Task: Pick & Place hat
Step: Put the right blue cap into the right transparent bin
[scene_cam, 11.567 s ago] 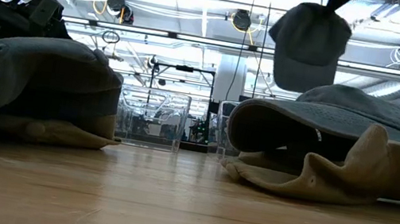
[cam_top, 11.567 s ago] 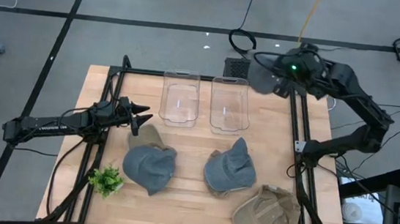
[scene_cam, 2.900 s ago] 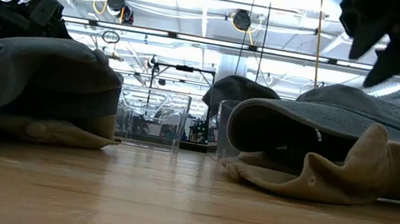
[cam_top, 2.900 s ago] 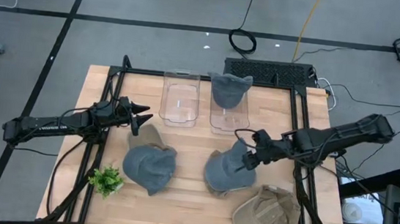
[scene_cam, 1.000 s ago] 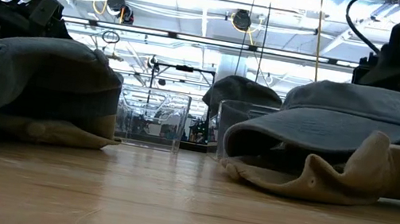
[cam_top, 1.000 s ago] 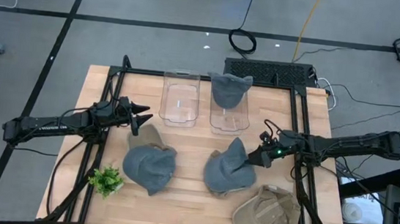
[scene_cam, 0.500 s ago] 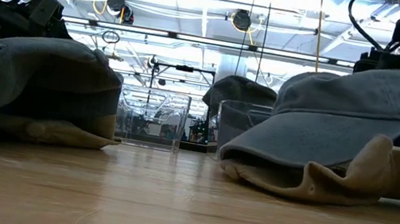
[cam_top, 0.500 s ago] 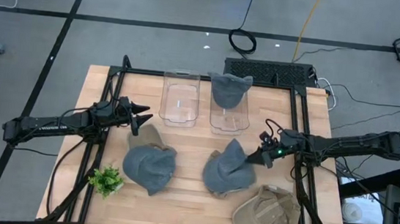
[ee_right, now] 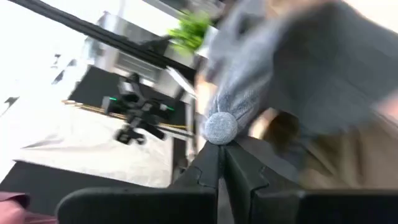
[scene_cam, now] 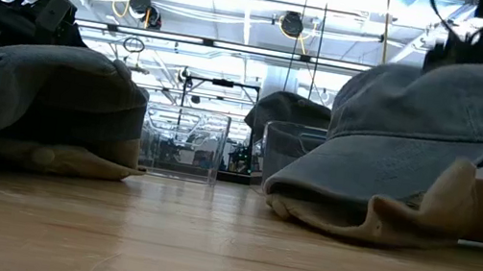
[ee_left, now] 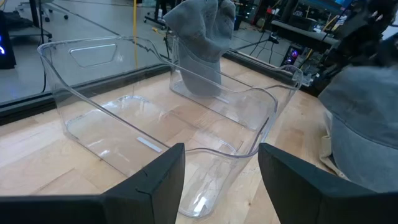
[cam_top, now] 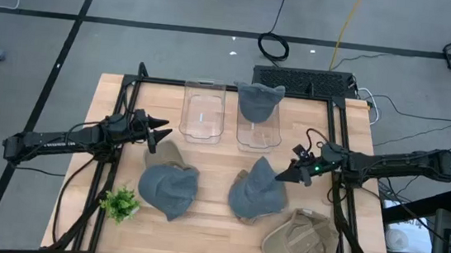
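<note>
Right end effector (cam_top: 291,173): sitting right of centre in the high view, pinching shut on the top button of a grey hat (cam_top: 256,192), which is tilting up off a tan hat (scene_cam: 374,220) beneath it on the table (cam_top: 208,224).

Left end effector (cam_top: 158,135): waiting at the left of the high view, fingers (ee_left: 158,186) standing partly apart, gripping nothing.

Second grey hat (cam_top: 168,189): lying lower left of centre.

Third grey hat (cam_top: 259,101): sitting in the right clear bin (cam_top: 258,134), upper centre; left clear bin (cam_top: 203,110) standing beside it.

Another tan hat (cam_top: 301,242): lying at lower right.

Small green plant (cam_top: 120,204): standing at lower left.
</note>
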Robot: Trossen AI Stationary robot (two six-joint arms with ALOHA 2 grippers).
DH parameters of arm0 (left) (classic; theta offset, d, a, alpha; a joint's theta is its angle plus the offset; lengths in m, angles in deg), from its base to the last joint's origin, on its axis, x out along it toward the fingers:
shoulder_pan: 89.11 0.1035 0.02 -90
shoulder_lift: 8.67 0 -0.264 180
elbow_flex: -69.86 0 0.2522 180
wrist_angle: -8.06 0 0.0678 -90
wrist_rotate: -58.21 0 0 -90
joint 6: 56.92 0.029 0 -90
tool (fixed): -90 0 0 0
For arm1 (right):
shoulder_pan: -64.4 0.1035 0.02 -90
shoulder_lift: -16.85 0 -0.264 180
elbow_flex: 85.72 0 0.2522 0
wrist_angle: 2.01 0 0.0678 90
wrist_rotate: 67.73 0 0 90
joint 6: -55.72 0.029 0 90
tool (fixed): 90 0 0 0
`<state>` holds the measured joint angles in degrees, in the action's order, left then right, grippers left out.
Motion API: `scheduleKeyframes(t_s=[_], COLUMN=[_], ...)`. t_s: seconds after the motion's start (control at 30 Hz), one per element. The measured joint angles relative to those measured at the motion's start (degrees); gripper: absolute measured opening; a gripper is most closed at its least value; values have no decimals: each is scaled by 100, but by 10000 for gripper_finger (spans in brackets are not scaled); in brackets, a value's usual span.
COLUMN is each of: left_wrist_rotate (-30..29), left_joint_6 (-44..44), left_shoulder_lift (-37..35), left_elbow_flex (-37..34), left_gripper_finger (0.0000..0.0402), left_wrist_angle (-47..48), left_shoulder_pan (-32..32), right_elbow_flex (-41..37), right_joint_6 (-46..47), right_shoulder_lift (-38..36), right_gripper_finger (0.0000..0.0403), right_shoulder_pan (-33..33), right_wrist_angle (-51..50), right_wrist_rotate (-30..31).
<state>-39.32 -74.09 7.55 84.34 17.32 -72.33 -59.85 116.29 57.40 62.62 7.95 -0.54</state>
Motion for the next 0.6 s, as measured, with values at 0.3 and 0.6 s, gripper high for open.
scheduleKeyframes(t_s=[0.3,0.6], left_wrist_rotate=[0,0], left_joint_6=[0,0], left_shoulder_lift=[1,1], left_elbow_flex=[-1,0], left_gripper_finger=[214,214], left_wrist_angle=[1,-1], left_shoulder_pan=[0,-1], right_elbow_flex=[1259,2933], right_joint_6=[-750,-2067], right_shoulder_lift=[-2,26], right_gripper_finger=[1,0], right_shoulder_pan=[-2,-2], right_wrist_angle=[-818,-3370], right_wrist_rotate=[-324,-401])
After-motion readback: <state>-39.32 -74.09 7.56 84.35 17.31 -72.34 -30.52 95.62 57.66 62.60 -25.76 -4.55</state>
